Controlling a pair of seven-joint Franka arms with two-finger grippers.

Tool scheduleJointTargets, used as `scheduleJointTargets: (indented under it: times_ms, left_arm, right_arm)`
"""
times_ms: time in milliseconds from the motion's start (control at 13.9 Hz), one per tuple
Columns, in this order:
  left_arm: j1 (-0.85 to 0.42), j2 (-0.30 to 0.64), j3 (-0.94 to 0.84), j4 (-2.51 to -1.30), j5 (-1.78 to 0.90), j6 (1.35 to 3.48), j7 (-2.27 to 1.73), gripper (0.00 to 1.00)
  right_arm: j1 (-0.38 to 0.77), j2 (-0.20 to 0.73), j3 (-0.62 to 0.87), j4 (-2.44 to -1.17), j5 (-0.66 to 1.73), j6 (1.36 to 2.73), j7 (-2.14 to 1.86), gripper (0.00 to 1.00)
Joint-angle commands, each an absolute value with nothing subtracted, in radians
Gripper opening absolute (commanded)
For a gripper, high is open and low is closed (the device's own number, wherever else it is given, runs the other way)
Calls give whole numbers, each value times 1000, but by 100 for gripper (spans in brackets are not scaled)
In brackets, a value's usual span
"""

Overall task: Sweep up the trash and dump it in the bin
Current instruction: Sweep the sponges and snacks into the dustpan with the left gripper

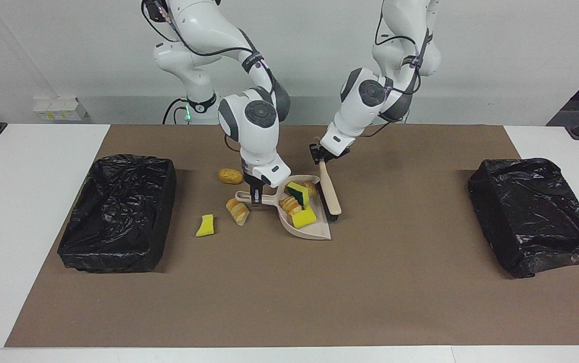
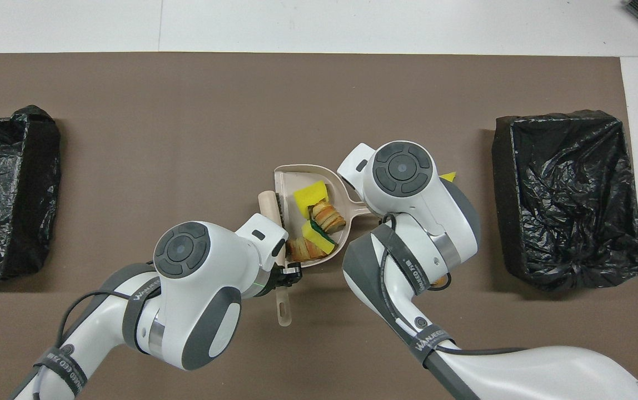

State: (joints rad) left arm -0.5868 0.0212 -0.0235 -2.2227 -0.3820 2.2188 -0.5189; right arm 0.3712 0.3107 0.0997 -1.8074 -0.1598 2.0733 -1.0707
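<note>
My right gripper (image 1: pixel 255 197) is shut on the handle of the beige dustpan (image 1: pixel 314 231), which rests flat on the mat. In the pan lie a green-backed sponge (image 1: pixel 297 191), a yellow sponge (image 1: pixel 303 218) and croissant pieces (image 1: pixel 289 205). My left gripper (image 1: pixel 320 155) is shut on the handle of the brush (image 1: pixel 331 194), whose bristles stand at the pan's mouth. Loose trash lies on the mat at the handle side: a nugget (image 1: pixel 230 175), a croissant (image 1: pixel 237 210) and a yellow sponge chunk (image 1: pixel 205 225). In the overhead view the brush (image 2: pixel 269 203) touches the dustpan (image 2: pixel 291 178).
Two bins lined with black bags stand on the brown mat, one bin (image 1: pixel 118 212) at the right arm's end and the other bin (image 1: pixel 536 217) at the left arm's end. Bare mat stretches from the dustpan away from the robots.
</note>
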Motion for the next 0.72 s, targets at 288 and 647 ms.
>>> scheduleJointTargets:
  times_ms: [288, 647]
  left_arm:
    - [-419, 48, -21, -2102, -175, 2108, -465, 0]
    - [-434, 0, -28, -2155, -141, 2066, -469, 0]
  right_arm:
    - [339, 290, 107, -1821, -94, 2125, -1137, 0]
    - [287, 241, 106, -1804, -51, 2105, -1204, 0]
